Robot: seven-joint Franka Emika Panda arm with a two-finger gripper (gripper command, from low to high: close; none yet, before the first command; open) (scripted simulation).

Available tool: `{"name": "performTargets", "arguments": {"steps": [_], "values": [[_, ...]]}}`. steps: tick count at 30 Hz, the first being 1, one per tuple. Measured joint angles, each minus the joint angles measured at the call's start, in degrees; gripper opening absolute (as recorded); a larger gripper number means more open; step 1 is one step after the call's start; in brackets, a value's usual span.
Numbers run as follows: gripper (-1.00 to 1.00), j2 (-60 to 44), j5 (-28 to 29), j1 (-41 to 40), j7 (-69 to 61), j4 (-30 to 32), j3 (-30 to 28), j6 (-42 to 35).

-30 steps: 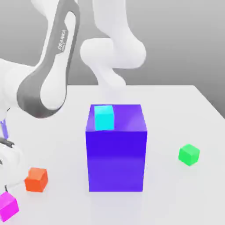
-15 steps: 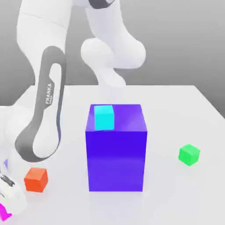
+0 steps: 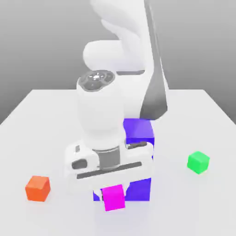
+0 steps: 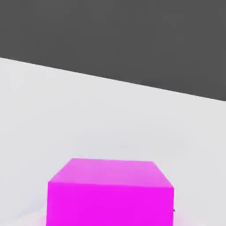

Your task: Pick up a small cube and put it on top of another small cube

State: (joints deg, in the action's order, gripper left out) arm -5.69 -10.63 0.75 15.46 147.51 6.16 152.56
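Exterior view: pinching the pink cube (image 3: 114, 198) in the gripper (image 3: 113, 192) at 6 o'clock, in front of the blue block (image 3: 139, 129); seeing 1 green cube (image 3: 198, 162) at 4 o'clock.

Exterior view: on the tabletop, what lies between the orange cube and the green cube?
The purple block stands between them, partly behind the gripper, in the exterior view.

The pink cube (image 3: 113, 197) is small, bright magenta and plain-faced. Held in the hand (image 3: 110, 186), it is slightly tilted in the exterior view, in front of the lower part of the purple block (image 3: 139, 188).
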Motion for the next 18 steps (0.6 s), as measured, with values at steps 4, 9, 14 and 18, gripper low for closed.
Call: {"name": "performTargets", "arguments": {"steps": [4, 9, 14, 18], "values": [[-1.00, 5.5, -0.2, 11.2, -8.8, 5.7, 6.3, 0.5], [-1.00, 11.1, 1.3, 23.2, -19.6, 12.3, 11.9, 1.8], [-1.00, 3.9, 13.5, 28.9, -18.8, 15.2, 14.2, 11.7], [1.00, 2.0, 16.2, 29.4, -17.2, 15.2, 12.8, 13.5]]}}
